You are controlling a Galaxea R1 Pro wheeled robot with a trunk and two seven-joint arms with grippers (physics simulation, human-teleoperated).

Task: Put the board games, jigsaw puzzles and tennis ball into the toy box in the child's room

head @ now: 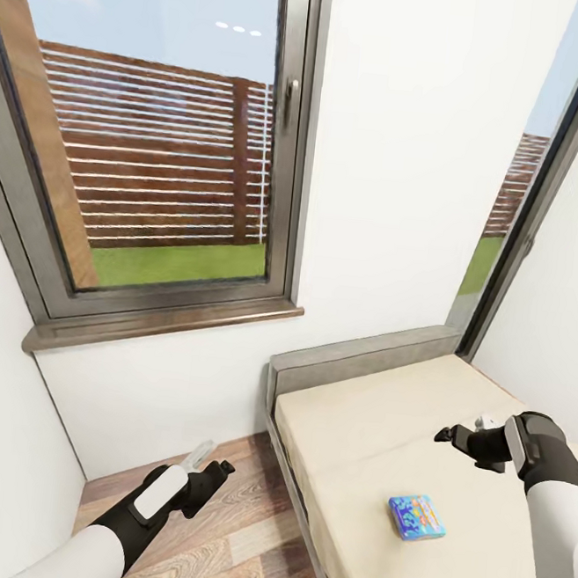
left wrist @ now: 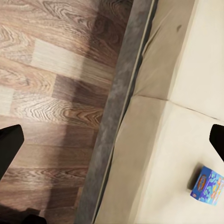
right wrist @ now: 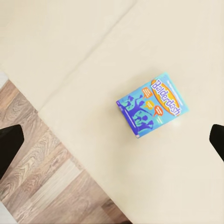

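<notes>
The right gripper (head: 456, 433) hangs open and empty above the bed (head: 373, 421), the left gripper (head: 210, 467) likewise over the floor (head: 230, 531), and the blue board game (head: 416, 517) lies flat mid-mattress.

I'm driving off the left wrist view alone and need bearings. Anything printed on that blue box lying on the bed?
Observer: Yes, in the right wrist view the blue board game reads "Balderdash".
Operator: Where's the right claw?
Observer: In the head view the right claw hangs over the bed, apart from the box.
Operator: What's behind the bed?
Observer: A white wall with a window; through it, a wooden fence and grass.
</notes>
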